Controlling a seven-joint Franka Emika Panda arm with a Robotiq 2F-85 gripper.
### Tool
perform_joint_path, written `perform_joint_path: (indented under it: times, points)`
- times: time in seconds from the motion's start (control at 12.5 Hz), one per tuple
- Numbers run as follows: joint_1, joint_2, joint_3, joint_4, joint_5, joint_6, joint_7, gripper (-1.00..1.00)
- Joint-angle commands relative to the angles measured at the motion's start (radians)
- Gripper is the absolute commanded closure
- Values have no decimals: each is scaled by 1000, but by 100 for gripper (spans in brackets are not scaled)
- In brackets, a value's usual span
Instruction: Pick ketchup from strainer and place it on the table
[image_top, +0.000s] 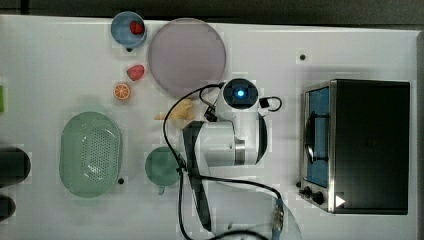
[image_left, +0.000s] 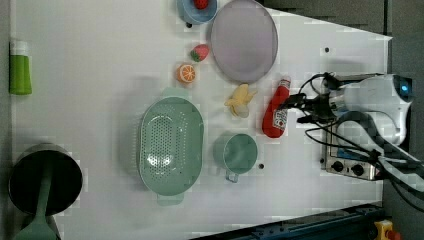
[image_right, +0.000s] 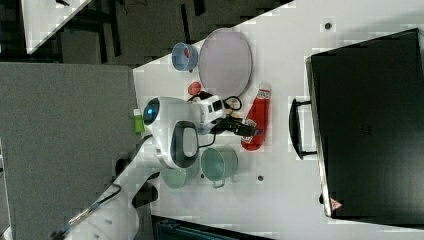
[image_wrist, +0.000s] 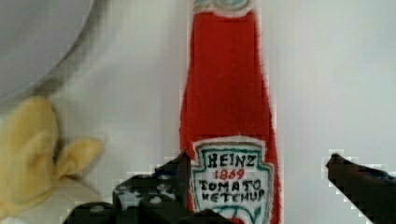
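Your ketchup bottle (image_left: 276, 111) lay flat on the table (image_left: 90, 60), well clear of the strainer (image_left: 171, 145), which sat with nothing in it. In the left view the bottle stretched between the yellow banana toy (image_left: 240, 100) and the arm, its white cap up near the rim of the big lilac plate (image_left: 244, 40) and its red base toward the green cup (image_left: 238, 153). Your gripper (image_wrist: 259, 170) hung right over the label end with its fingers (image_wrist: 163, 184) spread wide; in the wrist view one dark finger stood at the label's edge and the other stood well off the bottle's far side, over bare white table. Whether that near finger touched the bottle, you could not tell. In the right view the bottle (image_right: 256, 118) lay between the arm's hand and the handle of the black toaster oven (image_right: 367, 125). Over by the plate, one strawberry (image_left: 199, 52) sat on the table beside an orange slice (image_left: 187, 73), another sat in the small blue bowl (image_left: 196, 11), and a green bottle (image_left: 20, 67) lay at the left view's far left.
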Motion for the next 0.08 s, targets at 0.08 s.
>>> perform_joint_path:
  times: [0.08]
  points:
    - [-5,-164,38,122,20,-116,-17,-100]
